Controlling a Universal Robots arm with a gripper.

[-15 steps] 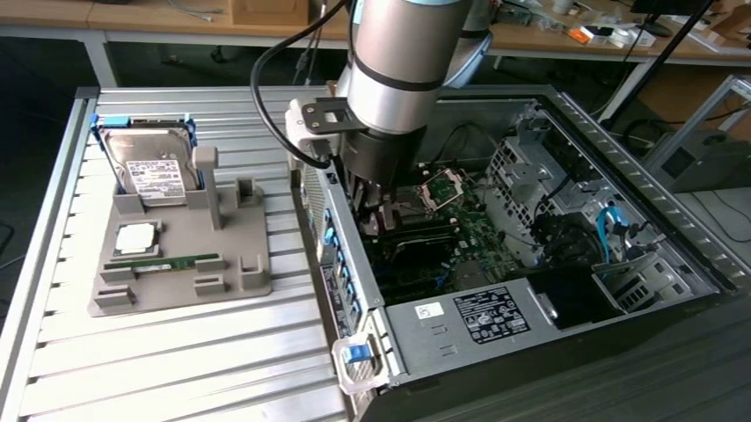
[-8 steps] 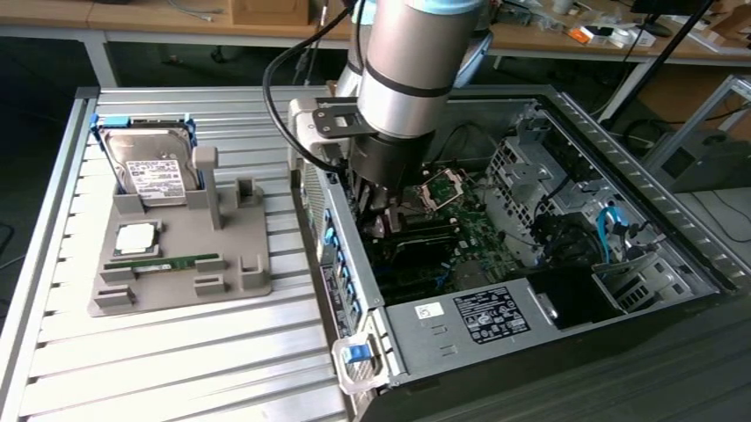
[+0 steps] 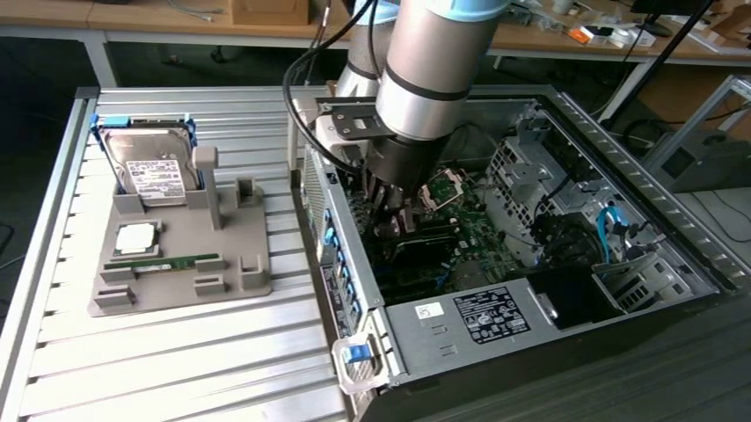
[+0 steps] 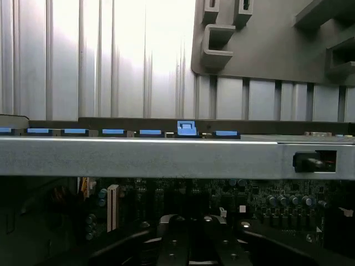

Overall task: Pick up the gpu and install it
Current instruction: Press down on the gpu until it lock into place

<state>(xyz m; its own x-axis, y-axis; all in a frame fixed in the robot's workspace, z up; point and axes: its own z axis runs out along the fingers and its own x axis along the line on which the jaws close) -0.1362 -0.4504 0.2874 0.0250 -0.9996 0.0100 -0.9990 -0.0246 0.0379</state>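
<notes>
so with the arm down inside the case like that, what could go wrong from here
The fingers are shut and sit low over the motherboard; a card pressed in slightly off its slot could probably bend or jam. The arm also stands close to the case's rear wall, so a sideways shift might scrape the blue clips.

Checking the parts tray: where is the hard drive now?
In the exterior view's left, the hard drive stands in the grey holder, behind the memory stick.
</notes>
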